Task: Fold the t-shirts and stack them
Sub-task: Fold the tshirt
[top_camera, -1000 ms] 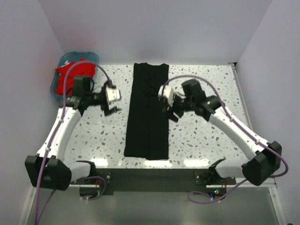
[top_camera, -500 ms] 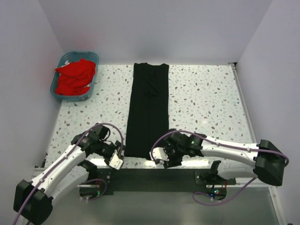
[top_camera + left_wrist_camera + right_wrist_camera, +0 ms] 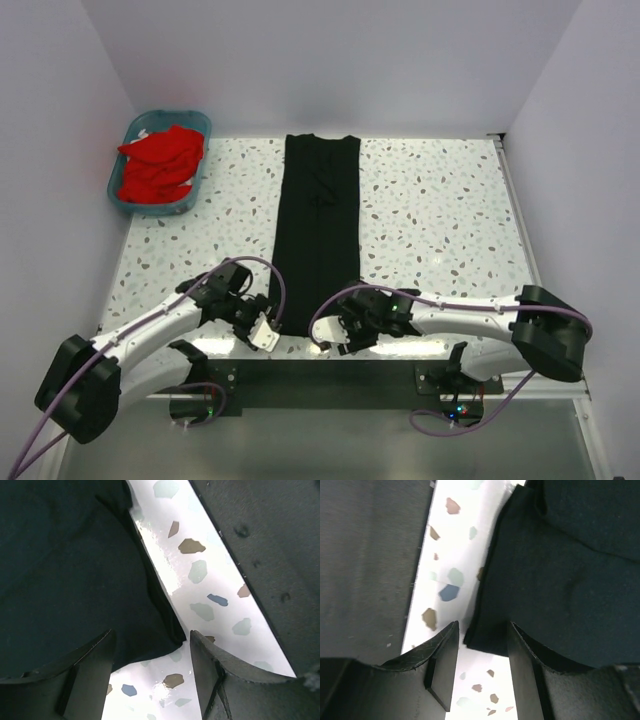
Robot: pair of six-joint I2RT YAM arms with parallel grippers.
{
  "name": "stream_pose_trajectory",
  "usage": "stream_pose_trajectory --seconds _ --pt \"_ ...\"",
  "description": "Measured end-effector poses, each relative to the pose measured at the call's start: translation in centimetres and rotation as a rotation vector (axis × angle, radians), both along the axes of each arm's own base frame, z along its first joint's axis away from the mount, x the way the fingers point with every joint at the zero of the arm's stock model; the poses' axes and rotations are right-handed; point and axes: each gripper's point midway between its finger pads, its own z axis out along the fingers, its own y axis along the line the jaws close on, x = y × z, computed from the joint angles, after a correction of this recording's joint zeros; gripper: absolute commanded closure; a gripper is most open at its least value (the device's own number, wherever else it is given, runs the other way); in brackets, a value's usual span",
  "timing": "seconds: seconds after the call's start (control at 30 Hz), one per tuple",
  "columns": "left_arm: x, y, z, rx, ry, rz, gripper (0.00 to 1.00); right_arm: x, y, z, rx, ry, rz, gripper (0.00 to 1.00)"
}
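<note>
Black cloth is the worry: the black t-shirt (image 3: 320, 235), folded into a long strip, has its near hem just beside the table's (image 3: 440, 220) front edge. The left gripper (image 3: 150, 635) and right gripper (image 3: 482, 630) each stand part-open astride a near corner, holding nothing. A shallow pinch could catch only one layer, and the strip would unfold. Beyond the hem, bare room flanks the shirt; far left of it, red t-shirts (image 3: 160, 168) fill the basket (image 3: 200, 125).
</note>
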Motion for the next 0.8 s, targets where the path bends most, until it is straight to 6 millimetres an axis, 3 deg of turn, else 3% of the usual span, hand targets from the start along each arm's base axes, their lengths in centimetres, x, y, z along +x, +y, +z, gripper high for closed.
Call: stream_pose_trajectory --seconds 0.27,0.33,0.37,0.43,0.47,0.6,0.7,0.8 --pt "0.5 -0.3 -1.2 0.018 0.018 -0.009 0.55 0.7 0.2 -0.5 -0.015 -0.044 0.028 0.54" --pt "0.4 -0.3 -1.3 0.018 0.013 -0.020 0.63 0.8 0.3 -0.6 -0.015 -0.052 0.036 0.62" --pt "0.4 -0.3 -1.3 0.019 0.012 -0.027 0.65 0.9 0.4 -0.6 -0.014 -0.055 0.039 0.75" --pt "0.4 -0.3 -1.4 0.022 0.003 -0.039 0.73 1.0 0.4 -0.8 -0.020 -0.062 0.049 0.88" --pt "0.4 -0.2 -1.5 0.024 -0.001 -0.044 0.80 1.1 0.6 -0.8 -0.016 -0.065 0.049 1.00" --pt "0.3 -0.1 -1.3 0.026 -0.012 -0.066 0.99 1.2 0.6 -0.6 -0.012 -0.072 0.047 1.00" --pt "-0.4 -0.2 -0.1 0.013 -0.004 -0.108 1.00 0.5 0.1 -0.2 -0.019 -0.040 0.040 1.00" --pt "-0.9 -0.6 2.3 -0.027 -0.008 -0.131 1.00 -0.3 0.2 1.7 0.012 0.002 0.026 1.00"
